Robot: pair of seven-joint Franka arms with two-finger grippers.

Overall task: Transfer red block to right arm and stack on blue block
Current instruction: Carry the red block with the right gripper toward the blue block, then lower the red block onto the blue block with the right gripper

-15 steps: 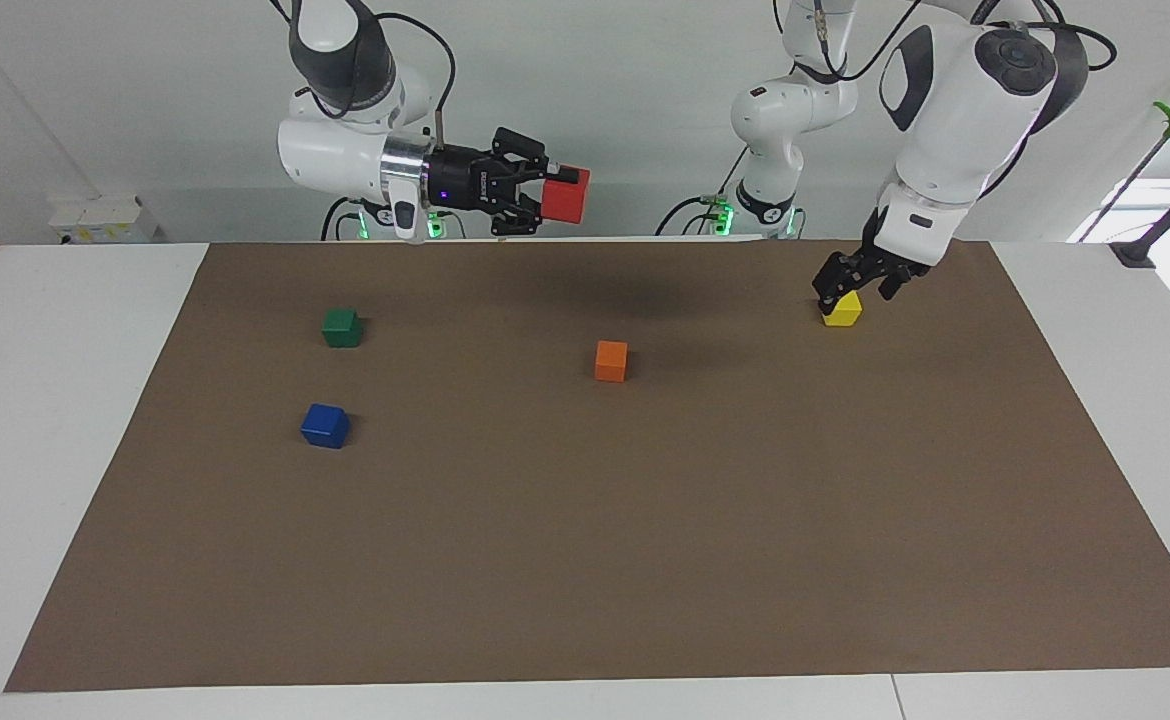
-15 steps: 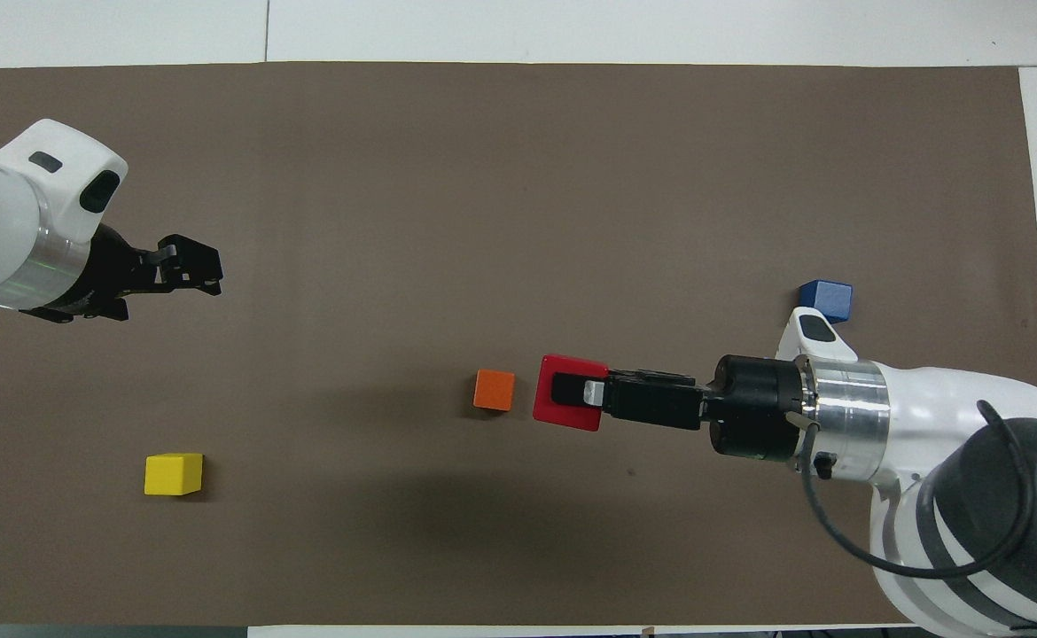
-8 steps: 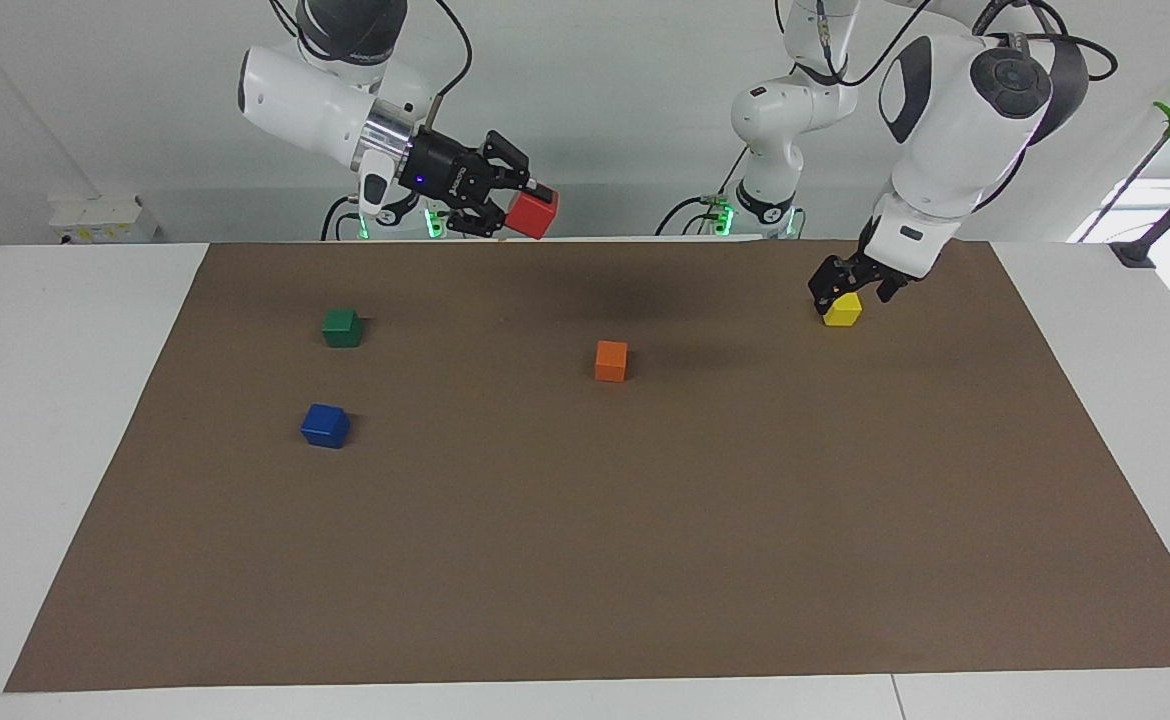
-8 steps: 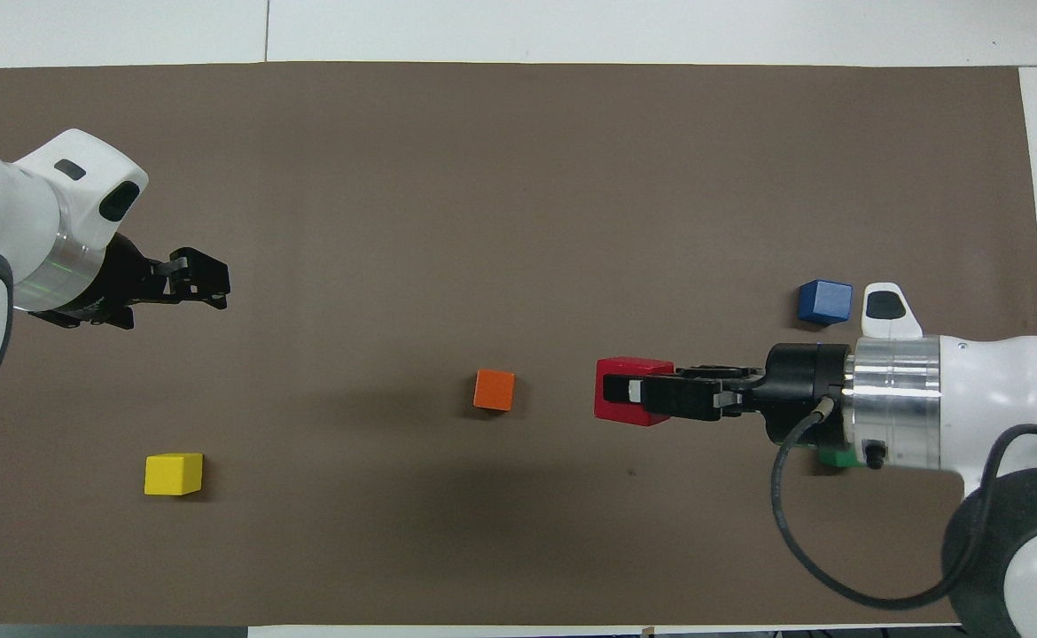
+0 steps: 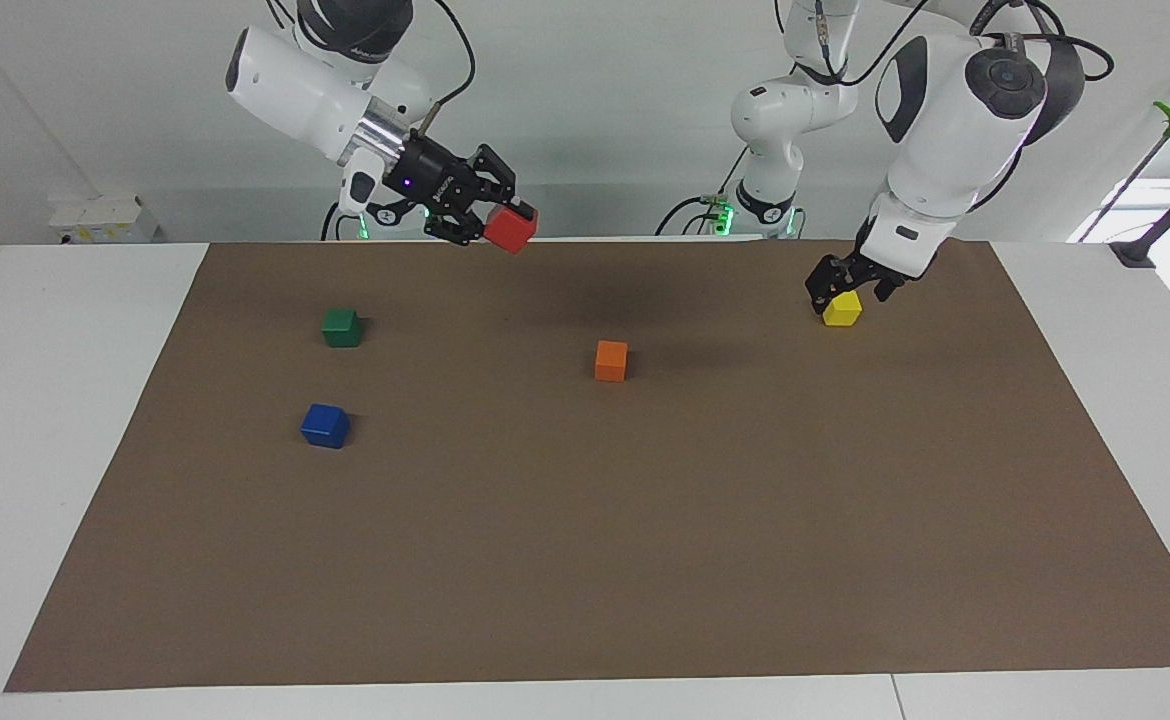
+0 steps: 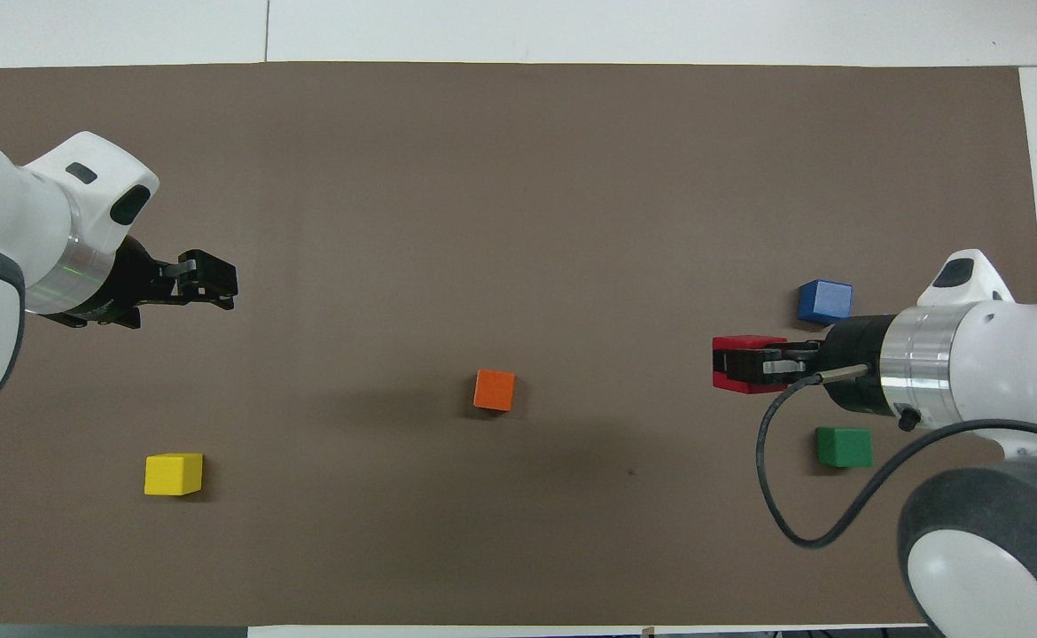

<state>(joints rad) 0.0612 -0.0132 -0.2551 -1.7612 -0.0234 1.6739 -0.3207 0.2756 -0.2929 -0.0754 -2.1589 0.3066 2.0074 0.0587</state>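
The red block [image 5: 511, 228] hangs high above the mat with my right gripper [image 5: 501, 221] shut on it, fingers tilted downward. In the overhead view the red block [image 6: 740, 376] and right gripper [image 6: 753, 364] sit between the blue block [image 6: 824, 301] and a green block, a little toward the table's middle. The blue block [image 5: 325, 425] rests on the mat at the right arm's end, bare on top. My left gripper [image 5: 842, 287] hangs open and empty over the mat at the left arm's end; seen from overhead, the left gripper [image 6: 215, 285] holds nothing.
A green block [image 5: 342, 327] [image 6: 844, 446] lies nearer to the robots than the blue one. An orange block [image 5: 611, 360] [image 6: 494, 390] sits mid-mat. A yellow block [image 5: 842, 309] [image 6: 173, 474] lies at the left arm's end. The brown mat [image 5: 645, 550] covers the table.
My right gripper has swung with the red block from over the orange block toward the right arm's end, tilting downward. The left gripper has shifted only slightly.
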